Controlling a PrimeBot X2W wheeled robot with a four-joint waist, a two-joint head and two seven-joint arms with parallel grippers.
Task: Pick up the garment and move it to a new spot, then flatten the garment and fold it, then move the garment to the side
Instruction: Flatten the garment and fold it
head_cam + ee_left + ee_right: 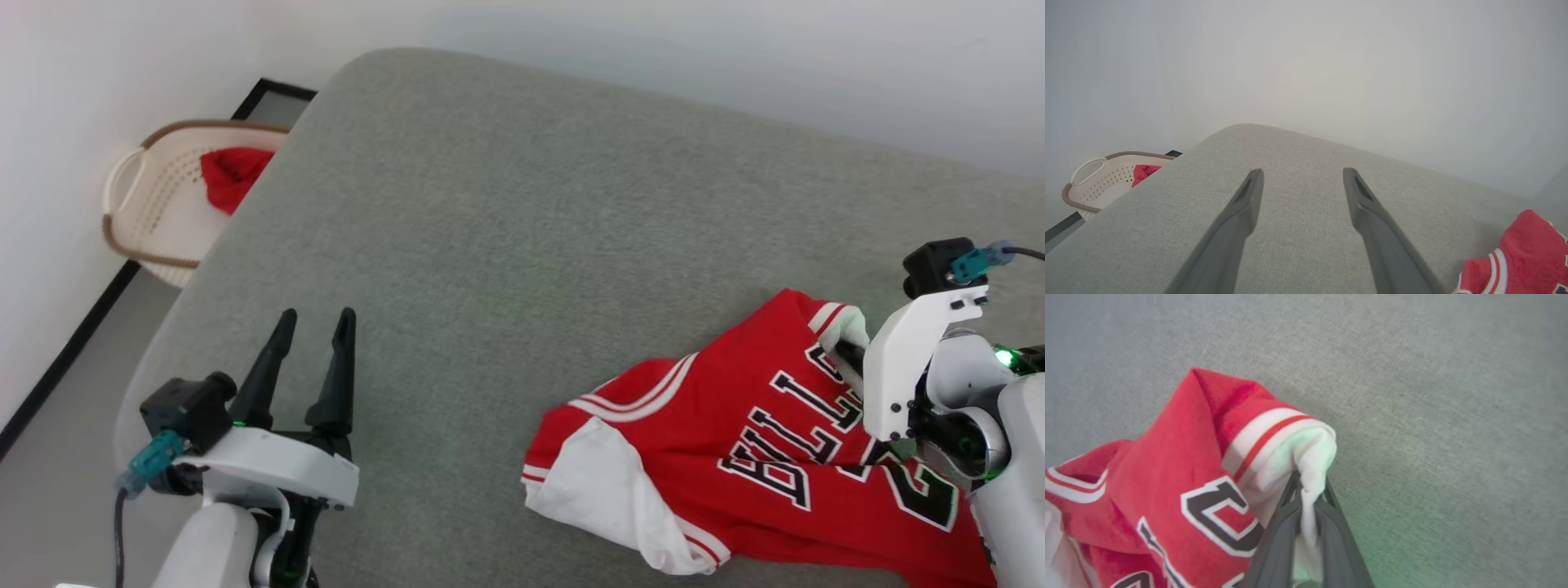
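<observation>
The garment (pixel 735 441), a red jersey with white panels, striped trim and black lettering, lies crumpled at the near right of the grey cushioned surface (pixel 490 245). My right gripper (pixel 1308 486) is shut on a white fold at the garment's (pixel 1180 465) far edge, cloth pinched between both fingers. In the head view the right gripper (pixel 845 355) is mostly hidden behind its white wrist housing. My left gripper (pixel 314 322) stands open at the near left, nothing between its fingers (pixel 1249 200). A corner of the garment (pixel 1523 253) shows at the left wrist view's lower right.
A cream laundry basket (pixel 155 196) with a red cloth (pixel 233 175) inside stands on the floor off the surface's far left corner, also the basket (pixel 1098 179) in the left wrist view. A white wall runs behind. Bare grey surface spreads between the grippers.
</observation>
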